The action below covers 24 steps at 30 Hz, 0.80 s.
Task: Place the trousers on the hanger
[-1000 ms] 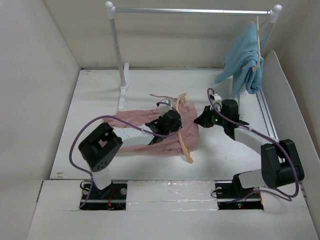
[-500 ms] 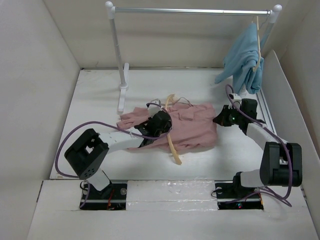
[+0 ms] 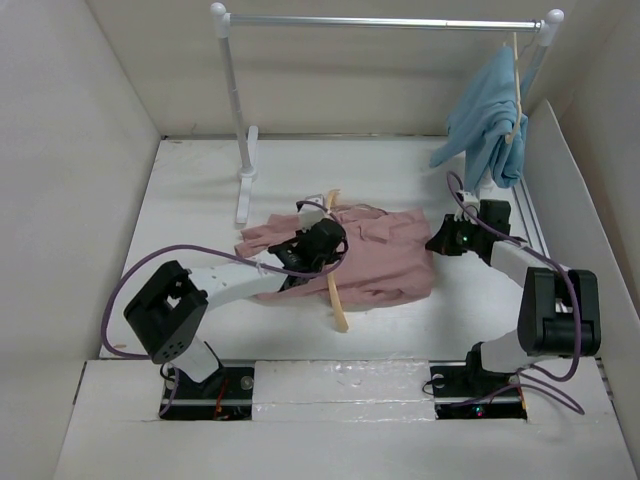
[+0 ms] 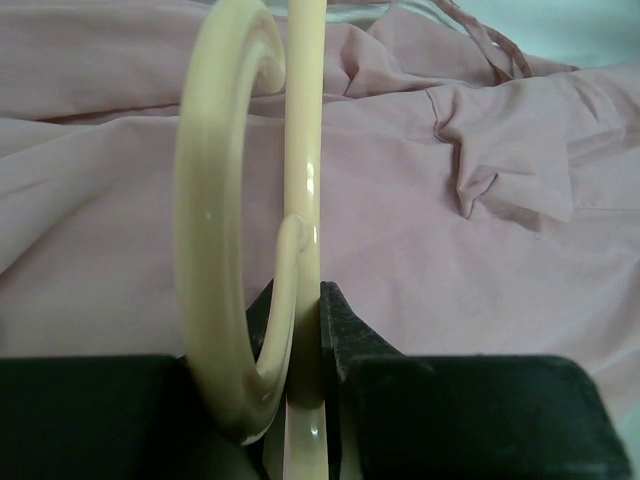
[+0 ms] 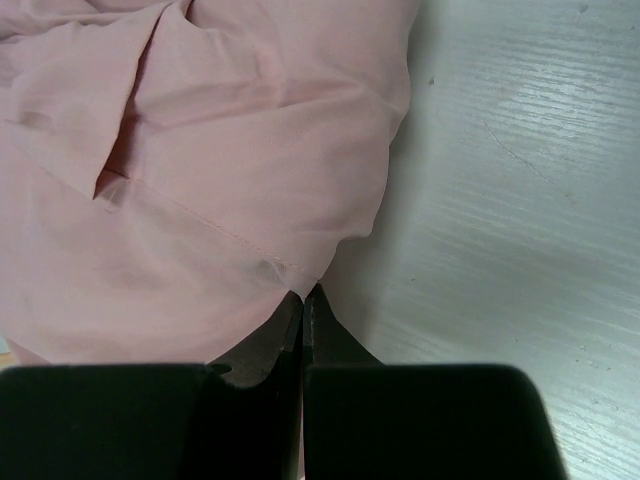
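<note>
The dusty-pink trousers (image 3: 385, 255) lie spread flat across the middle of the table. The pale tan hanger (image 3: 335, 290) lies across their left part, one end pointing toward the near edge. My left gripper (image 3: 325, 243) is shut on the hanger; in the left wrist view the jaws (image 4: 300, 330) pinch its bar (image 4: 302, 150) beside the curved hook (image 4: 215, 200), above the trousers (image 4: 480, 250). My right gripper (image 3: 437, 243) is at the trousers' right edge. In the right wrist view it (image 5: 303, 295) is shut on a corner of the cloth's hem (image 5: 200, 180).
A white clothes rack (image 3: 385, 21) stands at the back, with its left post (image 3: 240, 130) on the table. A light-blue garment (image 3: 490, 120) hangs on another hanger at the rack's right end. White walls enclose the table on the left, the right and the back.
My right gripper has pulled the trousers' edge to the right, spreading the bunched cloth flat. My left gripper and the hanger have shifted slightly left, and the hanger now points more toward the near edge.
</note>
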Motion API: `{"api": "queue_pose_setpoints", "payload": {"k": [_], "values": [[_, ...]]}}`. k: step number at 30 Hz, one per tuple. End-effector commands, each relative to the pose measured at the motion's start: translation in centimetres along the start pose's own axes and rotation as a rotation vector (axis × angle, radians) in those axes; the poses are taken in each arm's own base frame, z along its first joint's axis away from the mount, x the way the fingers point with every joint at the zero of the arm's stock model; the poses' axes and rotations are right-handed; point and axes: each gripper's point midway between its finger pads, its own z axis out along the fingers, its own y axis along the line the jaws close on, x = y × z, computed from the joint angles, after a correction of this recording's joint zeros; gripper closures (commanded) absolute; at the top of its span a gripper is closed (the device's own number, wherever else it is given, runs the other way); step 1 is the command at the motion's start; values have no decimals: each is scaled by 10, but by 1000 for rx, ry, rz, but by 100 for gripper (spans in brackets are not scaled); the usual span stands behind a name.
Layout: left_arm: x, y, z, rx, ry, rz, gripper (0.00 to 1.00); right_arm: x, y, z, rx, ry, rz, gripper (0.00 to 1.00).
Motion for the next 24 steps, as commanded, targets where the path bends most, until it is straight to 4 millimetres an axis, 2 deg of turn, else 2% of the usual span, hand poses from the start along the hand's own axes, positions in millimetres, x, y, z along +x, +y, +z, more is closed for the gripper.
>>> {"api": "queue_pose_setpoints", "payload": {"k": [1,2,7,8,10,11,13,14,15,16,17,18,19,20,21,22,23,24], "values": [[-30,-9,-15,-30,-62,55,100,-16,-2,-1,-1,-37,-47,100],[-36,-18,-19,-12,-78,48,100,-16,-1,-1,-1,-40,-50,100],[-63,-41,-37,23,-135,33,100,-14,7,-7,-11,-45,-55,88],[-66,-49,-43,43,-144,35,100,-16,14,-10,-23,-54,-67,78],[-71,-55,-49,56,-154,38,100,-16,23,-16,-38,-47,-71,64],[-78,-60,-52,65,-160,26,100,-19,27,-21,-39,-53,-77,50],[-84,-62,-57,64,-159,29,100,-31,44,-41,-41,-87,-111,40],[-100,-70,-71,73,-154,28,100,-49,63,-73,-24,-145,-152,28],[-100,-71,-71,74,-155,27,100,-49,63,-73,-24,-145,-153,28],[-124,-86,-87,114,-183,-5,100,-55,75,-85,-30,-170,-178,22],[-133,-94,-98,135,-193,6,100,-56,91,-97,-54,-177,-177,20],[-138,-98,-109,143,-194,16,100,-74,116,-125,-78,-268,-236,20],[-160,-109,-124,180,-226,-10,100,-78,131,-138,-97,-303,-251,20],[-167,-112,-131,190,-232,-5,100,-78,153,-148,-148,-319,-250,20],[-167,-113,-133,187,-217,9,100,-84,175,-167,-186,-379,-278,19],[-181,-122,-142,204,-224,5,100,-75,209,-177,-290,-380,-315,19],[-180,-123,-142,207,-221,6,100,-75,209,-178,-291,-380,-315,19],[-188,-128,-148,222,-228,-1,100,-81,225,-186,-337,-433,-369,19]]}}
